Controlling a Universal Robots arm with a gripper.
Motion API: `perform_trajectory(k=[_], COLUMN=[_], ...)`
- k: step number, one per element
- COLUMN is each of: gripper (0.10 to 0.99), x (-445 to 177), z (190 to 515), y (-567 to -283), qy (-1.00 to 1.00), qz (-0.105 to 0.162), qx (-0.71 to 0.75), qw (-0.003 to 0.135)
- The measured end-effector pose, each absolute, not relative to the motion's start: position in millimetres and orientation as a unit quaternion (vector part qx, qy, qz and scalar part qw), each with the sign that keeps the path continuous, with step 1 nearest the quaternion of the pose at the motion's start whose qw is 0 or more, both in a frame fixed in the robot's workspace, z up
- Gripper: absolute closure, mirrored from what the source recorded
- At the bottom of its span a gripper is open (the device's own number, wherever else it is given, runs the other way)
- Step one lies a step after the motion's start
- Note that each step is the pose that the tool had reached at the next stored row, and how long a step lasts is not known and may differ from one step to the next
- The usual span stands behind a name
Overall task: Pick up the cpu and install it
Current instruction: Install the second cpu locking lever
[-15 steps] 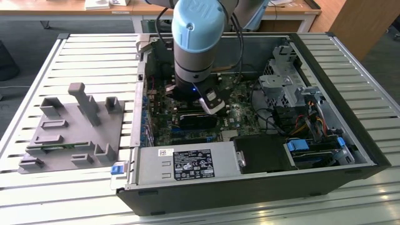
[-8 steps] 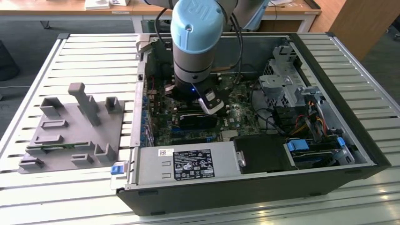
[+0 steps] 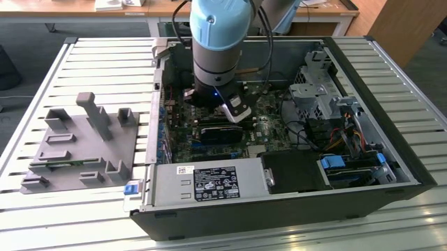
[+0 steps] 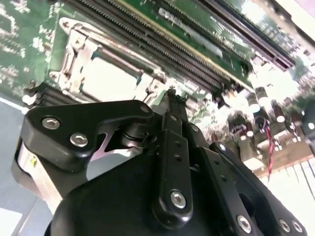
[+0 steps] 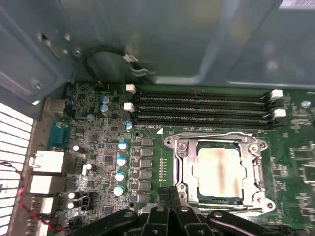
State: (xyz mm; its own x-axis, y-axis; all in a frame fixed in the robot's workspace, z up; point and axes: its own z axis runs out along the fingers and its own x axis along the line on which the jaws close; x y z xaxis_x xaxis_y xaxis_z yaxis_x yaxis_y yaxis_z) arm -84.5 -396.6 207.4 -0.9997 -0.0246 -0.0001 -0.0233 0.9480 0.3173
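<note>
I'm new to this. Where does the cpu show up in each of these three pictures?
Exterior view: the arm stands in front of that part of the motherboard; I cannot pick the cpu out.
First wrist view: the cpu lies inside the socket frame.
Second wrist view: the cpu is the pale square inside the socket frame.
Shared landmark: the long memory slots running beside the socket frame in both wrist views.

hidden: cpu (image 4: pixel 106 78) near edge behind claw (image 4: pixel 170 93) | socket (image 5: pixel 219 169) corner cut off
</note>
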Motion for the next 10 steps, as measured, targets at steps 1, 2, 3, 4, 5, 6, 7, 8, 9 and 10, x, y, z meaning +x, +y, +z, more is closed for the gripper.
perform_trajectory(k=[1,2,3,4,5,6,7,8,9,10], gripper=[0.980,0.980,0.980,0.980,0.980,0.980,0.980,0.980,0.980,0.980], x=[-84,-84,-84,-84,-84,-84,-84,-84,-84,-84], z=[211,213,216,218,220,222,225,228,230,233], y=[-397,-397,-397,-397,-397,-397,-397,-397,-397,-397], qy=[-0.987,-0.987,-0.987,-0.987,-0.987,-0.987,-0.987,-0.987,-0.987,-0.987], qz=[-0.161,-0.161,-0.161,-0.161,-0.161,-0.161,-0.161,-0.161,-0.162,-0.162], qx=[0.012,0.012,0.012,0.012,0.012,0.012,0.012,0.012,0.012,0.012], qw=[0.002,0.002,0.002,0.002,0.002,0.002,0.002,0.002,0.002,0.002])
